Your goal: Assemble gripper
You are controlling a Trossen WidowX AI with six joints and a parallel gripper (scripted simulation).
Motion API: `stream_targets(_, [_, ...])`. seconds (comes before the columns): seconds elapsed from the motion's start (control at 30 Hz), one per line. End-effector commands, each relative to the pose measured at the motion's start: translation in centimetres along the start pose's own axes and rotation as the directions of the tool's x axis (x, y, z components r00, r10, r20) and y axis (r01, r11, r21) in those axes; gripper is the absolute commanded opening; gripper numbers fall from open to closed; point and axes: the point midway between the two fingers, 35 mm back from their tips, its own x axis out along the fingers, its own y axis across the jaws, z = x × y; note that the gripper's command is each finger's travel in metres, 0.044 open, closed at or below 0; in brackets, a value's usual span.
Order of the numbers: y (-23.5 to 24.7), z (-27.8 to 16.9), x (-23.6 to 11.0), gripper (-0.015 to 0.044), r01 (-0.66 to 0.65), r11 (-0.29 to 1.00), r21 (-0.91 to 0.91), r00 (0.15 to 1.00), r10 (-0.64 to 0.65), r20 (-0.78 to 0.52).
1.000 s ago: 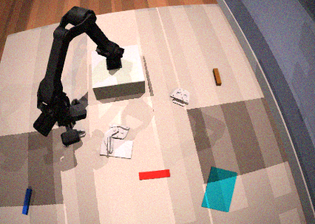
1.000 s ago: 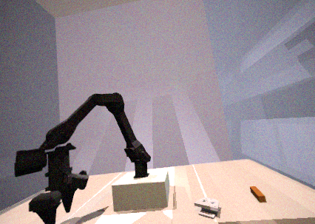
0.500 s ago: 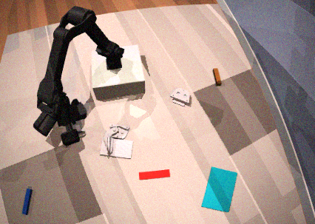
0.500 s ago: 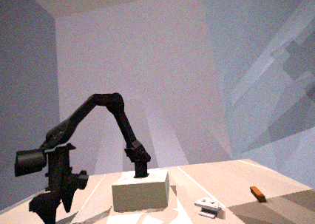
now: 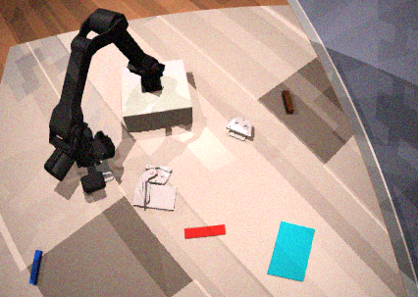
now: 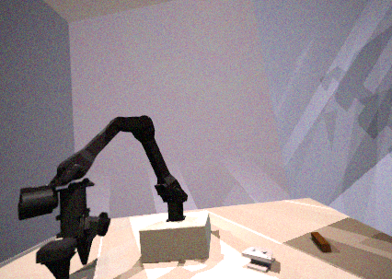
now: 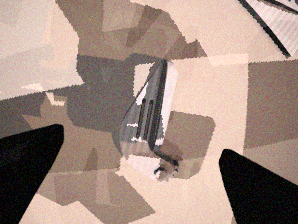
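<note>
The gripper base point(image 5: 163, 197) point(image 7: 281, 26) is a pale square plate left of centre in the top view. One curved jaw point(image 5: 143, 185) lies along its left side; whether it is seated on a pin is too small to tell. The other jaw point(image 5: 108, 176) point(image 7: 145, 117) lies loose on the table, left of the base. The housing plate point(image 5: 240, 126) point(image 6: 259, 254), small and pale with two holes, lies apart to the right. My gripper point(image 5: 98, 164) point(image 7: 144, 145) is open and empty above the loose jaw, its fingers on either side of it in the wrist view.
A white block point(image 5: 156, 103) point(image 6: 175, 244) stands under the arm's foot. A red bar point(image 5: 205, 231) and a cyan sheet point(image 5: 291, 251) lie toward the front. A blue bar point(image 5: 35, 268) lies front left, a brown bar point(image 5: 287, 102) point(image 6: 320, 241) far right.
</note>
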Motion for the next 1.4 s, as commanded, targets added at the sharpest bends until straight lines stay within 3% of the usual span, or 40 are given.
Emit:
stream_targets(0.0, [0.1,0.0,0.2,0.0440,-0.007,1.000,-0.004,1.000,0.007,-0.001])
stream_targets(0.83, [0.0,0.0,0.0,0.0440,0.000,1.000,0.000,1.000,0.000,0.000])
stream_targets(1.37, [-0.1,-0.2,2.6,0.0440,-0.003,1.000,-0.002,1.000,0.003,-0.001])
